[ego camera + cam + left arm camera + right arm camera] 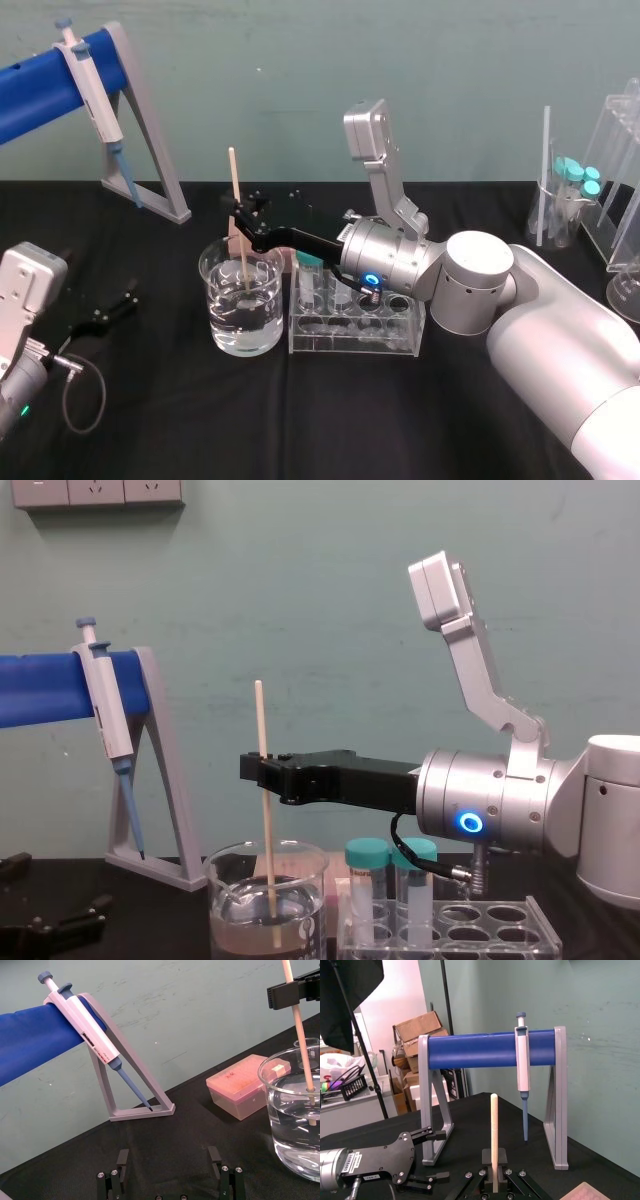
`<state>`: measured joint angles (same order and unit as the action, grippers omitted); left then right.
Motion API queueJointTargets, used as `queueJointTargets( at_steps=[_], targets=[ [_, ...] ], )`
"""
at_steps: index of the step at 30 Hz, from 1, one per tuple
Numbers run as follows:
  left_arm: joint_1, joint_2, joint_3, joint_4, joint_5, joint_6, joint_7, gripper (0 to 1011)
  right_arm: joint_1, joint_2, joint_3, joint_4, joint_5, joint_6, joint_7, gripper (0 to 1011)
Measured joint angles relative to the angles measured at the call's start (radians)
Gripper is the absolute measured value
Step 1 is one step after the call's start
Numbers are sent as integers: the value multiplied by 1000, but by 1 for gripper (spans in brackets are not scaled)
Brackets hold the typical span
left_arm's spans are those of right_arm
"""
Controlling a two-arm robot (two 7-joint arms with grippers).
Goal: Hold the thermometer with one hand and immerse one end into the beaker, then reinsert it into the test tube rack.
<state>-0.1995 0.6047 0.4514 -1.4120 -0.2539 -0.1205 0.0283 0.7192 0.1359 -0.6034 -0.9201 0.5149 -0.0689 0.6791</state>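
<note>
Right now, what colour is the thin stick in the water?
The thermometer is pale cream, like bare wood; the chest view shows it best.

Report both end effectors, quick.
Left end effector: open, empty.
Right end effector: shut on the thermometer, tip in the beaker.

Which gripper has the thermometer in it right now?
The right gripper, its jaws shut on the thermometer above the beaker. The left gripper is open and empty, off to the beaker's left.
</note>
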Motion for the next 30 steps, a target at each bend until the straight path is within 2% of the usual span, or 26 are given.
queueJointTargets(
  at_steps=[30],
  targets=[
    [0, 0, 0, 0, 0, 0, 0, 1004, 0, 0, 0, 0, 0, 0, 0, 54]
  ],
)
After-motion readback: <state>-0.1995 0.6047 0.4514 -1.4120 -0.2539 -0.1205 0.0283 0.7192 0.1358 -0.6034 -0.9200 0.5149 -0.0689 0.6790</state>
